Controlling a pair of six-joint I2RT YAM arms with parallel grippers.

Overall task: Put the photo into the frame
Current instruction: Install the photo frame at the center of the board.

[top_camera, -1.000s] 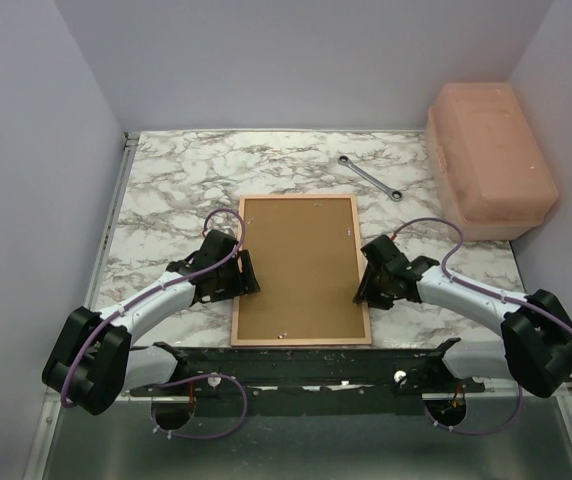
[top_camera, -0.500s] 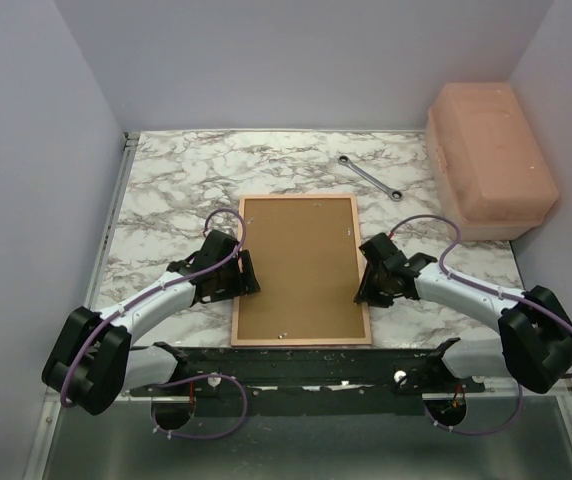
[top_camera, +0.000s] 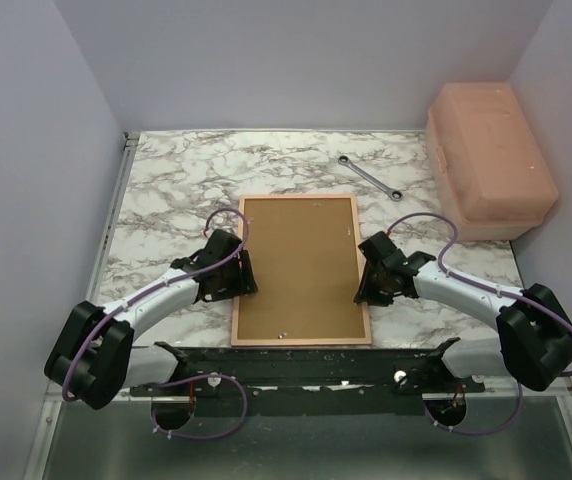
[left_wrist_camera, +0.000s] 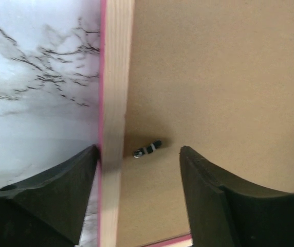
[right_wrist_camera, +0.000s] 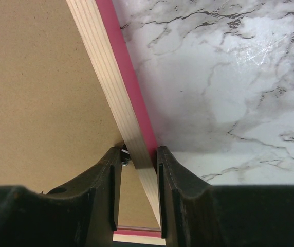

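The frame (top_camera: 301,342) lies face down near the table's front edge, pale wood reverse up, with a brown fibreboard backing panel (top_camera: 299,265) inside it. The photo is hidden. My left gripper (top_camera: 243,272) stands open astride the left rail (left_wrist_camera: 115,77). One finger is at the rail's pink outer edge and the other is well inside over the panel (left_wrist_camera: 219,77), near a small metal clip (left_wrist_camera: 147,149). My right gripper (top_camera: 364,280) is shut on the frame's right rail (right_wrist_camera: 111,77), with a finger against each side of it.
A metal wrench (top_camera: 370,177) lies on the marble table behind the frame. A large pink plastic box (top_camera: 489,160) stands at the back right. Grey walls enclose the table on three sides.
My right gripper's jaws have narrowed onto the frame's right rail. The left gripper stays open in place. The frame has not moved.
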